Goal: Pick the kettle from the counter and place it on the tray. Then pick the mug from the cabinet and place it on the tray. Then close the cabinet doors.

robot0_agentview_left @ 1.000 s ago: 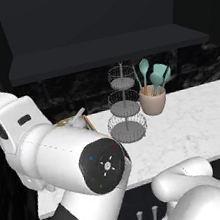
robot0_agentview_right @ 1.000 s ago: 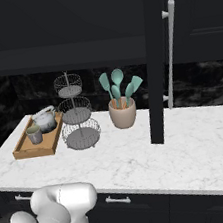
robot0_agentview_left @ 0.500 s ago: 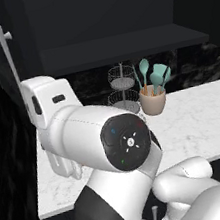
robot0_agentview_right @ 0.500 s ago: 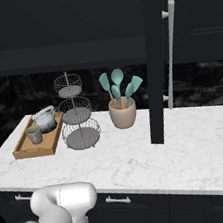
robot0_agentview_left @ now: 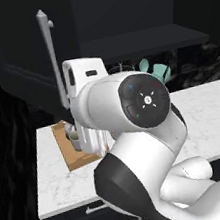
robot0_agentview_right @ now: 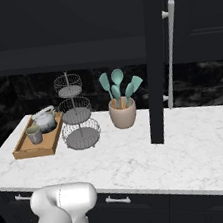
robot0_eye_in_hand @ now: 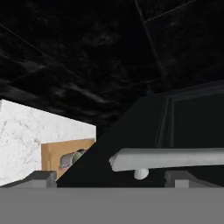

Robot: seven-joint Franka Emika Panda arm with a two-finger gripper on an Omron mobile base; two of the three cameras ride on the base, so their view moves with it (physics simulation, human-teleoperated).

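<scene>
You are on the last step now: the kettle [robot0_agentview_right: 45, 119] and the mug [robot0_agentview_right: 34, 134] both sit on the tray [robot0_agentview_right: 24, 150] at the far left end of the counter [robot0_agentview_right: 190, 152], the mug just in front of the kettle, so by my reading only the cabinet doors are left. The left door [robot0_agentview_left: 18, 61] stands swung out over the tray end of the counter, and the right door [robot0_agentview_right: 152, 57] juts edge-on toward you to the right of the utensil crock [robot0_agentview_right: 123, 113]. In the hand view the gripper [robot0_eye_in_hand: 110, 176] sits with its jaws spread wide and nothing between them, the left door's long silver handle [robot0_eye_in_hand: 175, 158] starting just above the gap between the two finger tips and running off to the right past the right one only, close but not clearly touching. The next move, I judge, calls for you to keep sweeping the left door back toward the cabinet [robot0_agentview_right: 69, 18], following its hinge arc so the arm stays clear of the wire stand [robot0_agentview_right: 75, 114] and the tray below; the right door then needs the same. No brand, label or readable writing shows anywhere.
</scene>
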